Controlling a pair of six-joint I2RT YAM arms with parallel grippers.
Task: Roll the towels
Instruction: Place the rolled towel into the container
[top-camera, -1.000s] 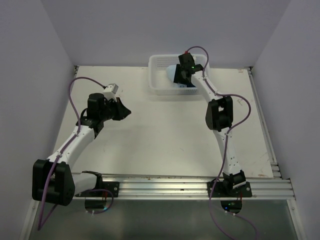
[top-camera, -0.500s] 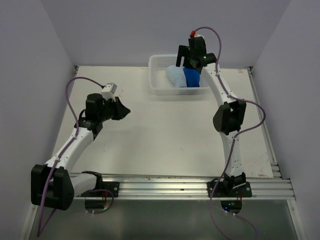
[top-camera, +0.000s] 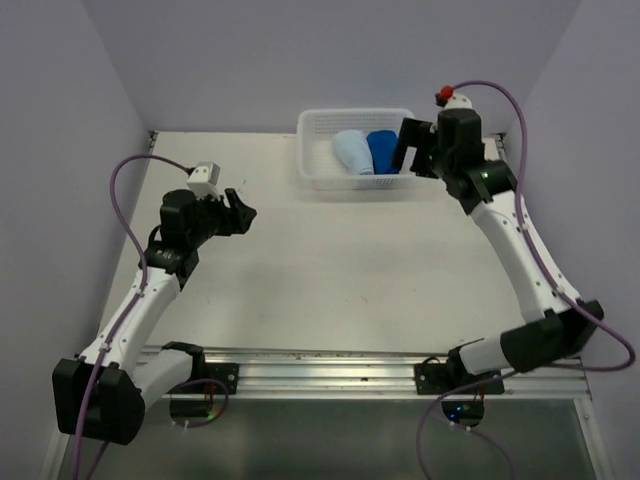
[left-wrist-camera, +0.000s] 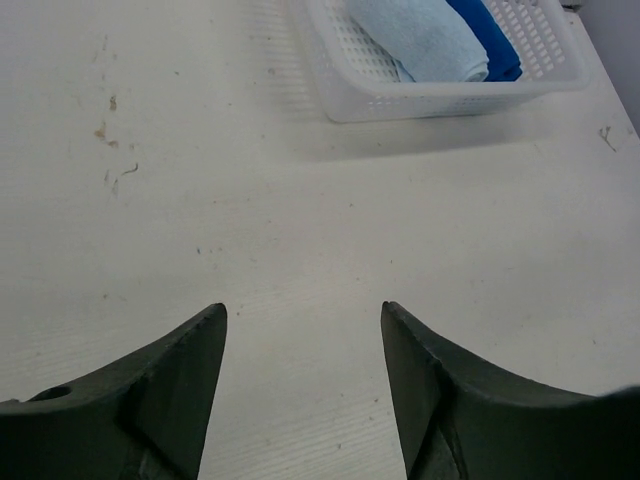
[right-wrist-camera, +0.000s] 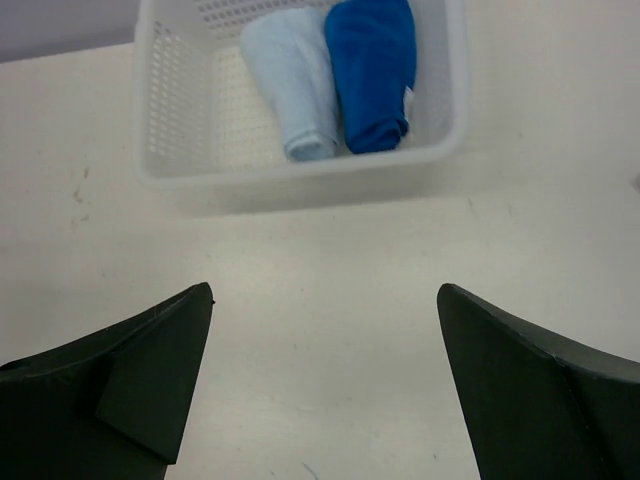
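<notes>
You have both towels lying rolled, side by side, in the white basket (right-wrist-camera: 300, 172) at the far side of the table (right-wrist-camera: 330, 240), the pale blue towel (right-wrist-camera: 288, 75) touching the dark blue towel (right-wrist-camera: 370, 65). Your right gripper (right-wrist-camera: 325, 292) hangs wide open and empty near the basket; your left gripper (left-wrist-camera: 302, 308) is open too, holding nothing, well apart over bare table. Mind the right arm: swing it low past the basket and a finger could catch the rim, tip it, and loosen or spill the rolls
</notes>
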